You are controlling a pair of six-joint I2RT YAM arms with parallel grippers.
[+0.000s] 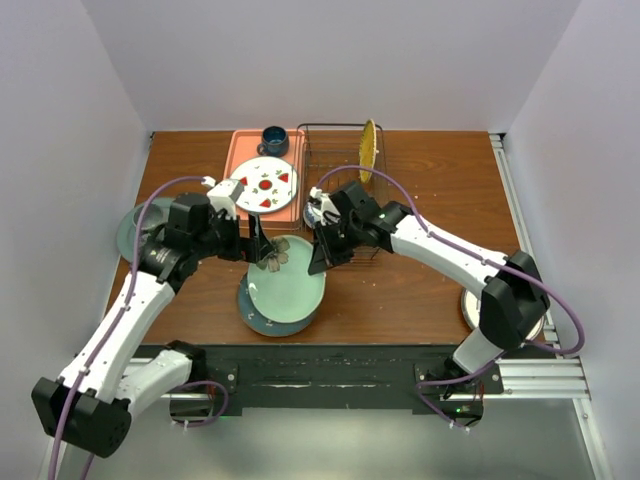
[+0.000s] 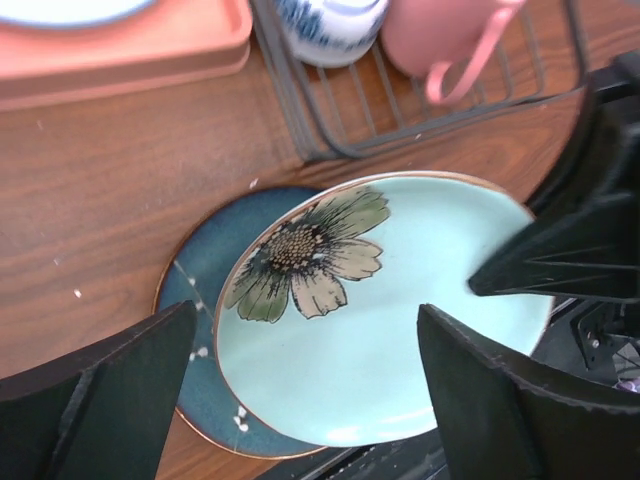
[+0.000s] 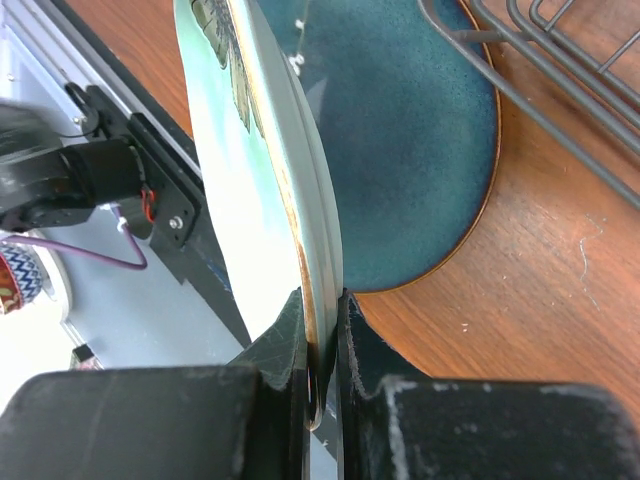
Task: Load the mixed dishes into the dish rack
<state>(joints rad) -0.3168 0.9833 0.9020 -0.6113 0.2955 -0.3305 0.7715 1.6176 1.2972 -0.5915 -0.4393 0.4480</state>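
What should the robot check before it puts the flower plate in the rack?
1. Right gripper shut on the flower plate rim: ok.
2. Left gripper open and not touching the plate: ok, it hovers above.
3. Flower plate fully off the blue plate: cannot tell. It is tilted up, but its far edge is hidden.
4. Free room in the rack: ok. The wires left of the upright yellow plate look bare.
5. Way into the rack clear: not ok. The mug and bowl sit at its near corner.
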